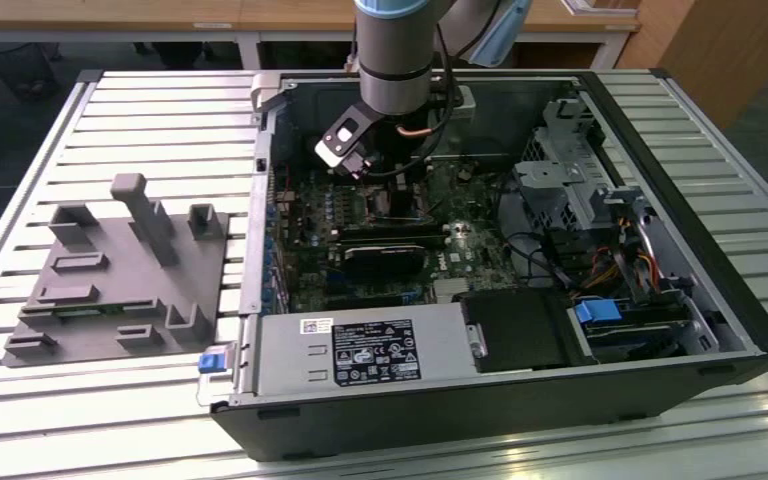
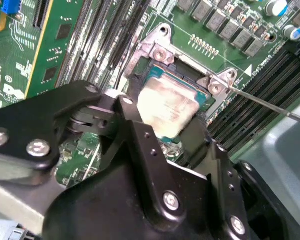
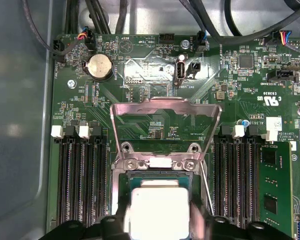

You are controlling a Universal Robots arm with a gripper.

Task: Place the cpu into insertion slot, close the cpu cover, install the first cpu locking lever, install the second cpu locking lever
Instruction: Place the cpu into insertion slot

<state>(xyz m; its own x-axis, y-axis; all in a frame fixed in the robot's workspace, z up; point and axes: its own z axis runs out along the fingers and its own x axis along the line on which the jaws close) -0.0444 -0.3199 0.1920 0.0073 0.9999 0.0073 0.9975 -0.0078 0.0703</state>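
Gripper (image 2: 165, 119): jaws clamped 1 cpu (image 3: 157, 207).
Placement: cpu hung directly over insertion slot (image 2: 186, 67).
Cover: cpu cover (image 3: 165, 104) stood open.

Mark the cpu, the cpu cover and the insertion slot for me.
cpu (image 3: 159, 210), first wrist view, middle of its metal top.
cpu cover (image 3: 165, 104), first wrist view, cross bar of the raised frame.
insertion slot (image 2: 159, 50), second wrist view, corner of its silvery rim.

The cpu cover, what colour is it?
The cpu cover is silvery bare metal, seen best in the first wrist view.
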